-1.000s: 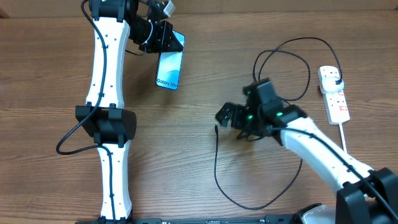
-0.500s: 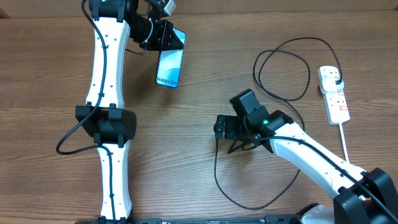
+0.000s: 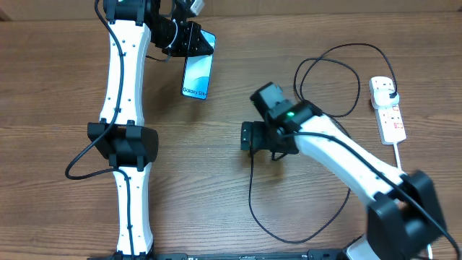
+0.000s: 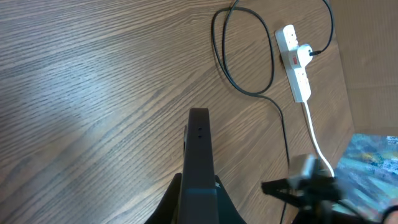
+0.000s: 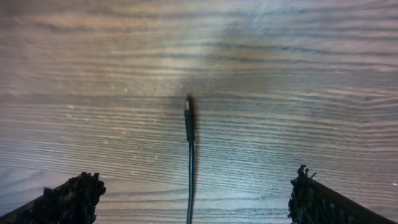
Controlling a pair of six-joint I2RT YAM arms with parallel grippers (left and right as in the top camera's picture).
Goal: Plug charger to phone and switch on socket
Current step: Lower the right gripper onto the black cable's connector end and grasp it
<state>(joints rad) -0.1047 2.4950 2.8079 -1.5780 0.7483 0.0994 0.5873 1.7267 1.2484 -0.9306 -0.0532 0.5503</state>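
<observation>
Left tool (image 3: 189,41) clenched on upper end of slim light-blue-screened smartphone (image 3: 198,78), edge-on between its fingers. Right tool (image 5: 191,194) released, jaws spread wide, low over wooden tabletop (image 3: 58,87). Connector tip (image 5: 188,116) of long thin black charger cable (image 3: 250,195) flat on tabletop, centred between those fingers, slightly ahead, untouched. Other end plugged into white elongated power strip (image 3: 390,115), well apart behind that tool.

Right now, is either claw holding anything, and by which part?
The left claw grips the phone by its end farthest from the dark text. The right claw is open above the charger's connector tip, holding nothing.
</observation>
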